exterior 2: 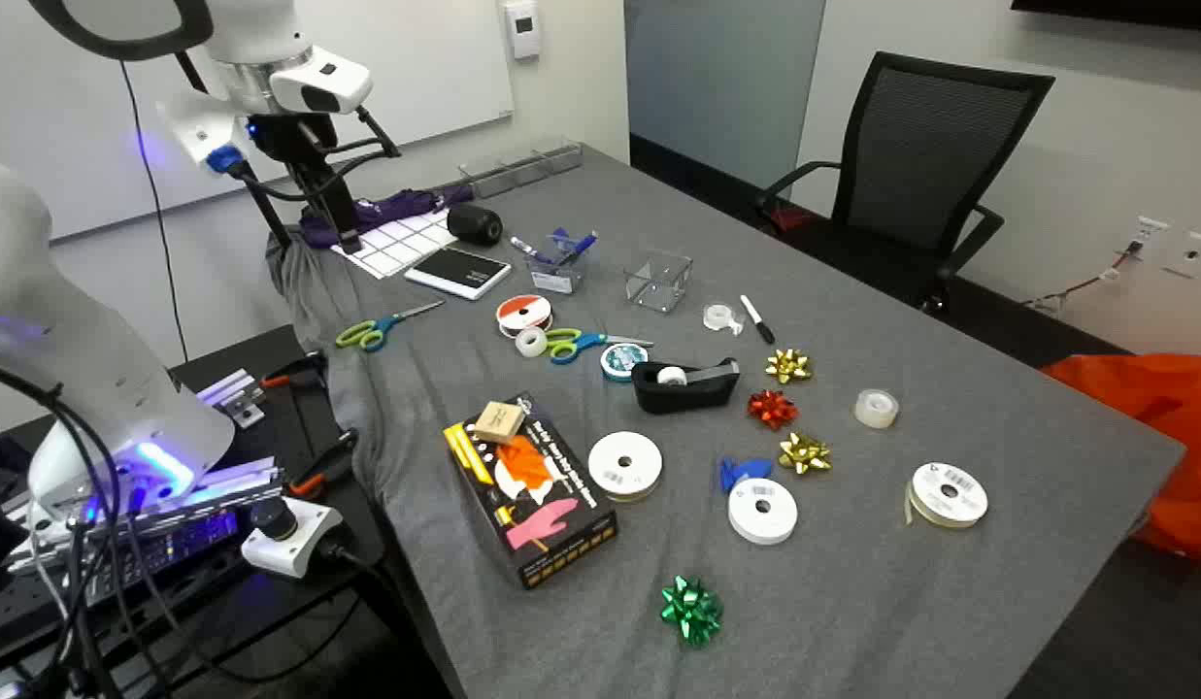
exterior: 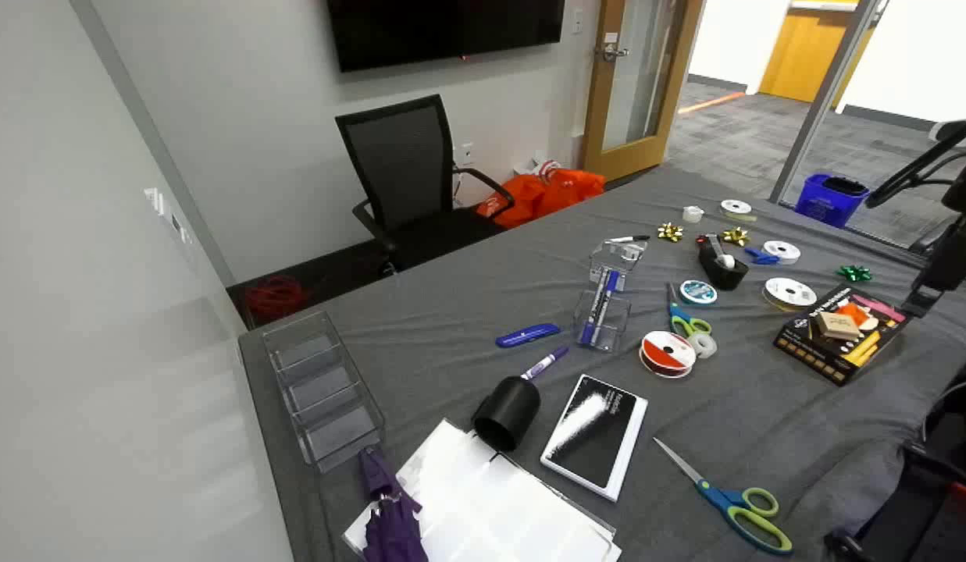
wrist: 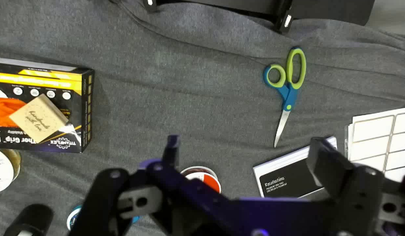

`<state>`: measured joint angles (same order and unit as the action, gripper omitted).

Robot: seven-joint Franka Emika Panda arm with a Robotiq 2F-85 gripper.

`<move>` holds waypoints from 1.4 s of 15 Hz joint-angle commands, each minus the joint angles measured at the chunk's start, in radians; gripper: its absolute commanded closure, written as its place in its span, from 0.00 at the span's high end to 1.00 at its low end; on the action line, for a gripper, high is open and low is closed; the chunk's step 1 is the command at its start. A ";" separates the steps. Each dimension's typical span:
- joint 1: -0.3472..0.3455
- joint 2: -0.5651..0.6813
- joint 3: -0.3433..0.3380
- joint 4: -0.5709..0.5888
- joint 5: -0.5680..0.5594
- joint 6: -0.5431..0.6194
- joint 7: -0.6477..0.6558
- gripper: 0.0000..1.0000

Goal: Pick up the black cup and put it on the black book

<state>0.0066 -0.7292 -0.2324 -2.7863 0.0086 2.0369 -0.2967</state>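
Picking up the cup (exterior: pixel 508 411): not done; it lies on its side on the table (exterior: pixel 436 336), just beside the book (exterior: pixel 596 433).
Black book: lying flat, nothing set on its cover (a fair landing spot, I'd judge).
Gripper (wrist: pixel 246 146): spread wide, holding nothing, raised and apart from the cup.
Cup onto book: all of it is left, from grasp to setting down.
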 commanded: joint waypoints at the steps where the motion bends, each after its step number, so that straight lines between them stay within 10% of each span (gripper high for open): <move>1: -0.016 0.003 0.016 0.001 0.012 -0.002 -0.010 1.00; 5: -0.014 0.016 0.054 0.002 0.018 0.057 0.055 1.00; 14: 0.007 0.204 0.401 0.011 0.025 0.479 0.584 1.00; 21: -0.122 0.406 0.654 0.174 -0.330 0.478 0.923 1.00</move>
<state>-0.0280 -0.4149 0.3315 -2.7135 -0.1640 2.5637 0.5325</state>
